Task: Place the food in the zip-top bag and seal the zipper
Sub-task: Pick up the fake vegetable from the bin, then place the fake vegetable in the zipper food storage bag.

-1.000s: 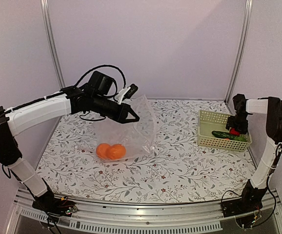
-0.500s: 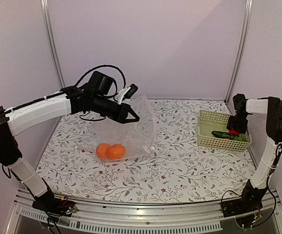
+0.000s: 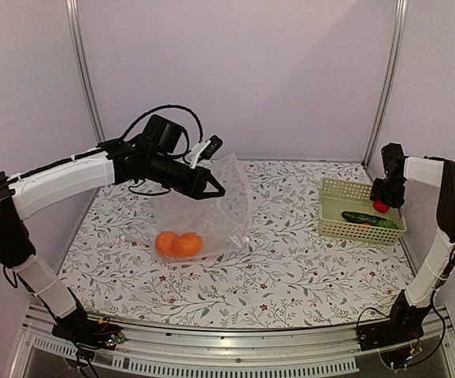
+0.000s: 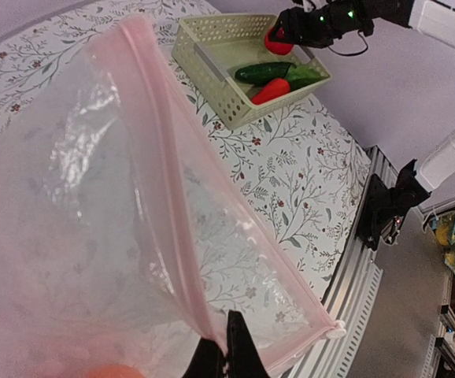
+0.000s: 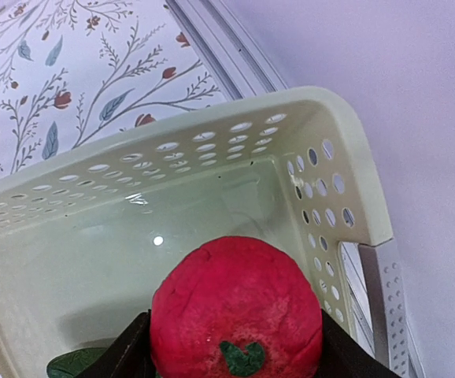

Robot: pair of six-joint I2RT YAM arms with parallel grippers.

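Fruit, small and red, sits clamped in the right gripper, just over the basket where the cucumber lies. Left gripper pinches shut on the bag by its zipper, holding it up; two oranges rest inside.

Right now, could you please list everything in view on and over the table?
zip-top bag: one, clear, pink zipper, left of centre, top lifted
oranges: two, orange, inside the bag
basket: one, pale yellow-green, table's right side
cucumber: one, dark green, in the basket
red pepper-like piece: one, red, beside the cucumber
red fruit: one, red, over the basket
table: one, floral-patterned
left gripper: one, black, shut on the bag's top edge
right gripper: one, black, shut on the red fruit
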